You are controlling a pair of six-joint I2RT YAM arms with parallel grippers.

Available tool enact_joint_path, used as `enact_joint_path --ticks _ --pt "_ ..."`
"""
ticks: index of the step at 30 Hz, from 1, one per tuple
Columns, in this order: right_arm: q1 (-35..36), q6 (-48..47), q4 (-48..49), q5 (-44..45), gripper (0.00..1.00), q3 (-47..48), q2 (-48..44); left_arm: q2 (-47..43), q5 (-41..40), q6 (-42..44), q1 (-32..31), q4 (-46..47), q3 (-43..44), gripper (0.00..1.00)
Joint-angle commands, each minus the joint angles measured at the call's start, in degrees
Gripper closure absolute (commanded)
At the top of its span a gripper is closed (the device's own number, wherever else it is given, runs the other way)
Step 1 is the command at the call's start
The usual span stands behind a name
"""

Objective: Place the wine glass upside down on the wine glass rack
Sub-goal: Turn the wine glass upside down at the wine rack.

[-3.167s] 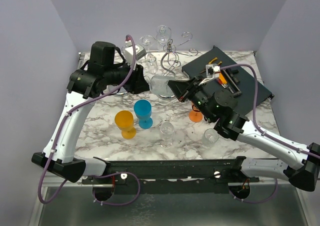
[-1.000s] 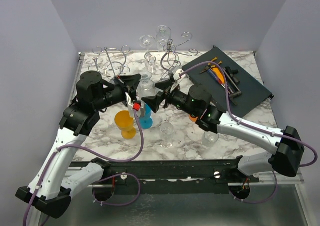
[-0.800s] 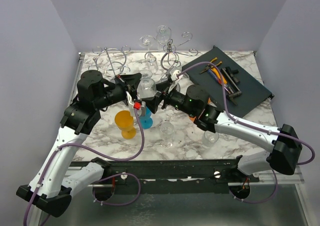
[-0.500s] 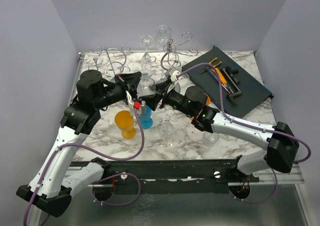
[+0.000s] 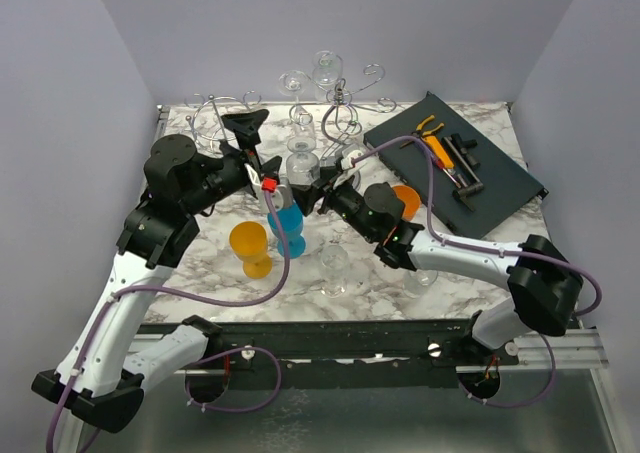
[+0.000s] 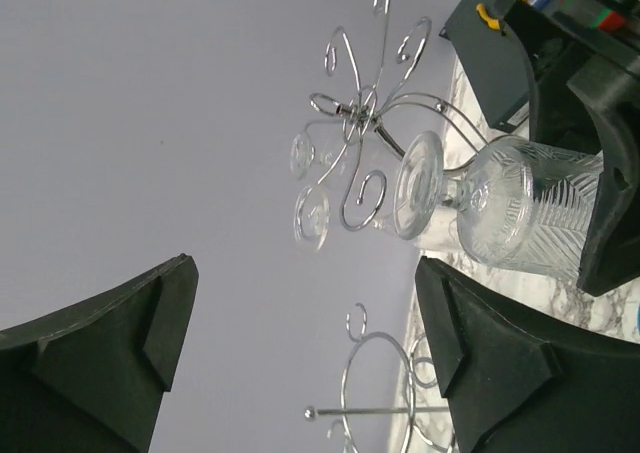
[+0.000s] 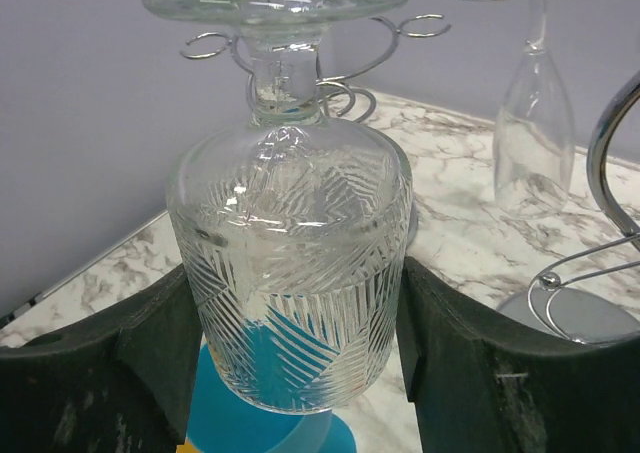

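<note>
The right gripper (image 7: 297, 298) was closed on the bowl of the wine glass (image 7: 293, 273), one finger pressed to each side at 9 and 3 o'clock. The glass was inverted: its long axis ran vertically, with the flat foot at 12 o'clock and the rim pointing down at 6 o'clock. It was held up off the marble table (image 5: 200, 263), above a blue glass (image 5: 287, 223). Seen from above, the wine glass (image 5: 302, 163) had the wine glass rack (image 5: 345, 113) at about 1 o'clock, near but apart. The left gripper (image 5: 255, 151) sat at the glass's 9 o'clock with its jaws spread wide and nothing between them. The glass lay just beyond its fingertips.
</note>
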Motion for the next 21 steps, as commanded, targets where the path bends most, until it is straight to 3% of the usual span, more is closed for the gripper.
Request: enact_joint_path --ticks 1,9,21 --pt "-0.12 -2.26 10.24 5.93 0.72 0.0 1.15 -0.47 -7.72 -10.22 -0.3 0.94 2.11 0.01" --pt "-2.3 -2.32 12.24 7.41 0.76 1.4 3.3 0.01 -17.75 -19.93 -0.3 -1.85 4.77 0.01" --pt "-5.44 -1.98 11.76 7.03 0.77 4.11 5.42 -0.83 -18.32 -23.61 -0.3 -5.98 5.9 0.02"
